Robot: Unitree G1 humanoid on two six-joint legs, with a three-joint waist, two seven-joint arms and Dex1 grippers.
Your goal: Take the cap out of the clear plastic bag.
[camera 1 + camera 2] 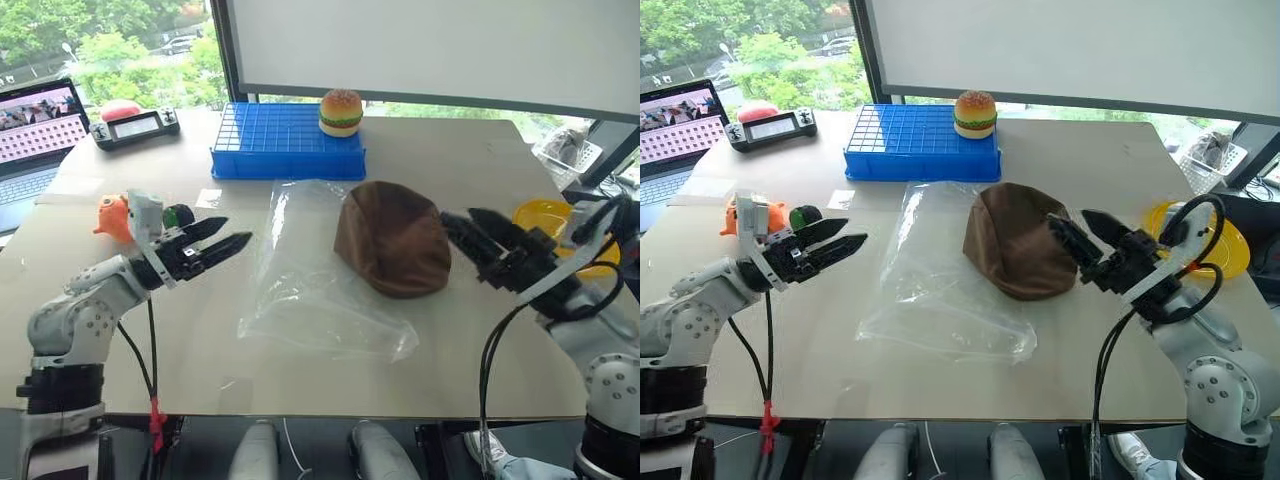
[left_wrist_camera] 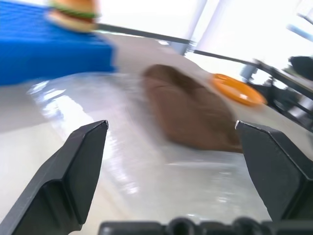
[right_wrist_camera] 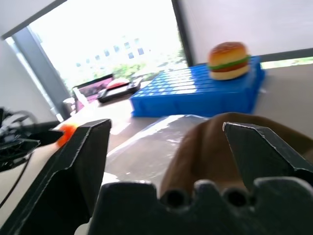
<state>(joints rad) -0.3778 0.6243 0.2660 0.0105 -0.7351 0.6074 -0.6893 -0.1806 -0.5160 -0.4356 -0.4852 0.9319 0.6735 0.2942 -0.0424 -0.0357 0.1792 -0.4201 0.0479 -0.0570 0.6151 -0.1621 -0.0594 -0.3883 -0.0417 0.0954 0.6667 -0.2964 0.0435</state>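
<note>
So at this point the cap (image 1: 393,238) was lying on the table (image 1: 480,150) around the middle, a bit toward the right edge, and it looked like it was already out of the clear plastic bag (image 1: 310,290). The bag was spread flat just beside it on the left, reaching toward the near edge, and the cap's left side seemed to sit on or touch the bag's edge, though I couldn't tell for sure whether a bit of it was tucked inside the mouth.

The left gripper (image 1: 222,241) was hanging off the bag's left side with its fingers spread wide and nothing in them. The right gripper (image 1: 1085,232) was just at the cap's right side, also wide and empty.

What I'd have worried about from there: if that overlap meant the cap was partly in the bag, calling it done would've been wrong. Any extra nudge from the right gripper could've shoved the floppy cap back onto the plastic. The bag was thin and crinkly, so a swipe from the left gripper could've dragged it, and the cap with it, toward the near edge. The yellow plate (image 1: 1230,245) sat at the right edge close behind the right arm, so a wide swing could've knocked it off.
</note>
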